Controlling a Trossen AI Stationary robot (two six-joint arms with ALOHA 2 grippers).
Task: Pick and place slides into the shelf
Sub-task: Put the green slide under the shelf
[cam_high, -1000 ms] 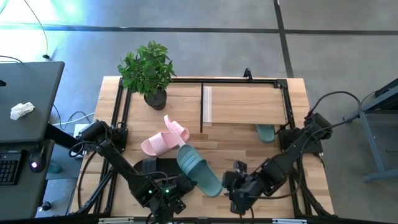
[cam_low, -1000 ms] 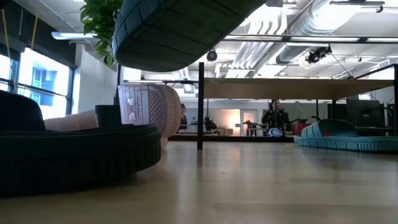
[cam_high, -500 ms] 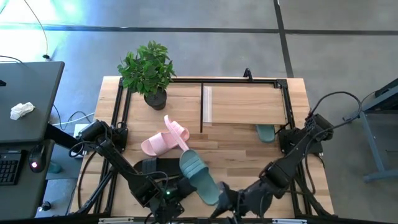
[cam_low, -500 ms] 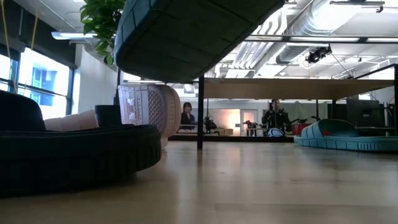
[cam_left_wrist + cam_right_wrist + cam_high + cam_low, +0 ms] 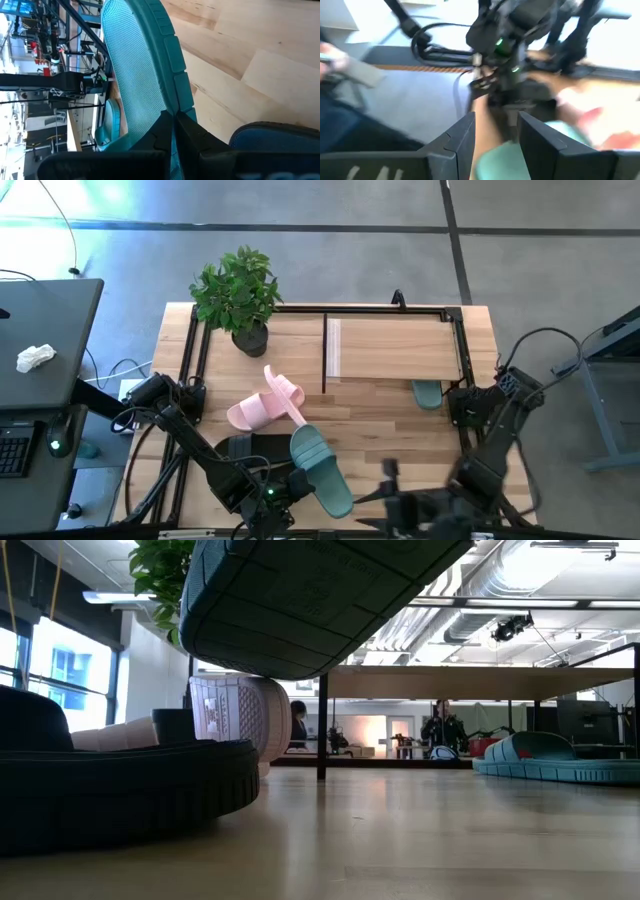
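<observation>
**Slides spread before the shelf, one lifted at the near edge**

The shelf (image 5: 395,347) stands at the far side of the worktop (image 5: 380,430), toward the right. A potted plant (image 5: 238,295) sits at the far left corner, beside the shelf's left end. One slide (image 5: 427,392) lies under the shelf's right part, poking out at its near edge. Two slides (image 5: 266,402) lie together left of centre, in front of the plant. Nearer still, a slide (image 5: 250,448) rests flat on the worktop, and just right of it another slide (image 5: 320,470) hangs tilted above the surface, clamped in the left pincer (image 5: 278,502) at the near edge. The right pincer (image 5: 395,505) is at the near edge, right of that raised slide.
</observation>
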